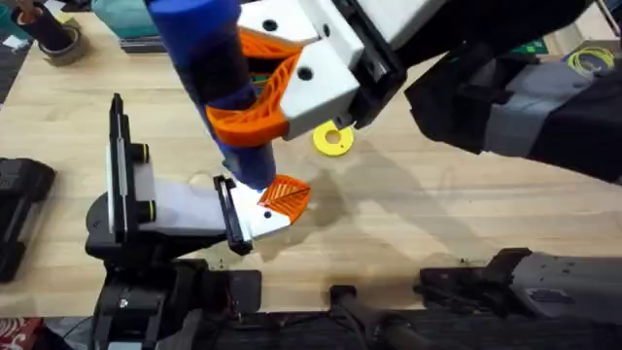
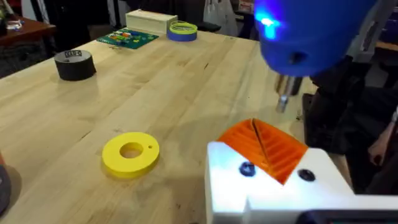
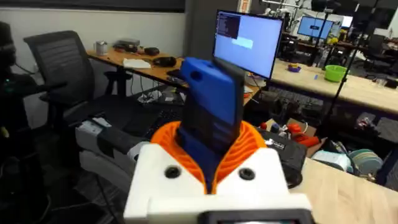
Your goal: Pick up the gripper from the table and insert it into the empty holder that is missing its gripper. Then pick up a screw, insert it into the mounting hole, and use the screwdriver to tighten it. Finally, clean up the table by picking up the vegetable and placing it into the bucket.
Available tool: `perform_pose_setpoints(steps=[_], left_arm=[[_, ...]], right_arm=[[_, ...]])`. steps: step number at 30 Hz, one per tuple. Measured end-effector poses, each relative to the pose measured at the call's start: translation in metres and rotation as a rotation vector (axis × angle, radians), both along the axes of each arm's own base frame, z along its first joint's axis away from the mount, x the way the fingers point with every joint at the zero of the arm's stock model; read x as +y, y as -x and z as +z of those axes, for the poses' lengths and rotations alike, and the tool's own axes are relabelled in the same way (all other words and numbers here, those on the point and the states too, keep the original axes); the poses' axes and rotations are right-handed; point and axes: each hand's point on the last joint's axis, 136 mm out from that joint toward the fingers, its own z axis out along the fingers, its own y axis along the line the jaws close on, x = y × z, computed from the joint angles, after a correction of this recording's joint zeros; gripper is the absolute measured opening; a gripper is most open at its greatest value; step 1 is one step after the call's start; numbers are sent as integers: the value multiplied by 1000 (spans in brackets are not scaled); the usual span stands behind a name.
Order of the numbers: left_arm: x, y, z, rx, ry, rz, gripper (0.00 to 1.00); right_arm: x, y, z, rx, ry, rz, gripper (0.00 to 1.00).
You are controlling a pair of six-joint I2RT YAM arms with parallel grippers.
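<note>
screwdriver (image 1: 219, 68): blue
gripper (image 1: 287, 194): orange, ribbed
holder (image 1: 255, 222): white
disc (image 2: 130, 154): yellow
table (image 1: 418, 224): pale wood grain

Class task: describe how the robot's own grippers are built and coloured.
The right gripper has white angular finger bases with dark screw holes, carrying orange ribbed pads. The left gripper shows the same white base with two dark screws and an orange ribbed pad. The arm bodies are black.
</note>
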Motion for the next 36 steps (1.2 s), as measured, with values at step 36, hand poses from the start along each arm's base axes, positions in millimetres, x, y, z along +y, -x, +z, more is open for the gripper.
perform_pose_setpoints(steps=[36], left_arm=[[0,0,0,0,0,0,13]], right_arm=[[13,-10,-22,19,27,3,25]])
